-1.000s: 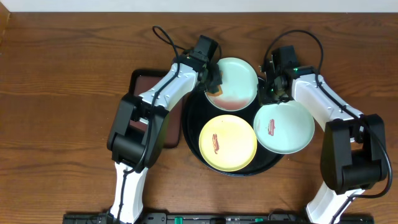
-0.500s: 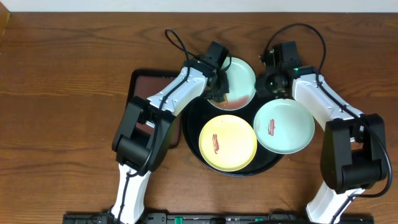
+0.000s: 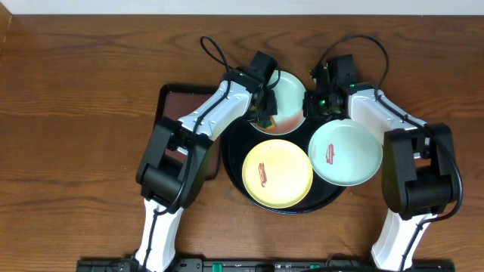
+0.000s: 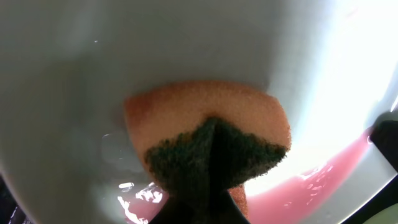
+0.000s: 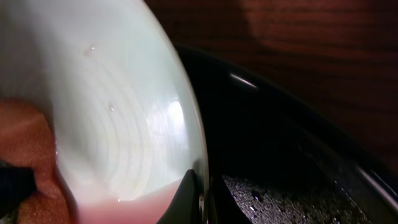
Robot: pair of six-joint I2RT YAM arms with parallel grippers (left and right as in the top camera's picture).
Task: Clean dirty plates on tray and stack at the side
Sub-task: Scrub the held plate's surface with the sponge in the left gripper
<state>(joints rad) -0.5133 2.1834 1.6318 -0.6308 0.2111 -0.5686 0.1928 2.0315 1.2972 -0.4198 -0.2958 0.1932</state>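
- Dark wood table fills the overhead view, with a pale wall strip along its far edge.
- The black tray sits near the table's middle. A brown tray lies just beside its left edge, partly under the left arm.
- All three plates are on the black tray.
- The far mint plate lies at the tray's far edge.
- The yellow plate lies toward the tray's near edge, with a red-brown smear at its centre.
- The right-hand mint plate overhangs the tray's right rim and is smeared too.
- The left gripper is clamped on a sponge, orange with a dark green scouring face. The sponge is pressed flat on the far mint plate.
- Pink water pools along that plate's lower side.
- The right gripper pinches the far mint plate's right rim, one finger inside the rim and one outside.
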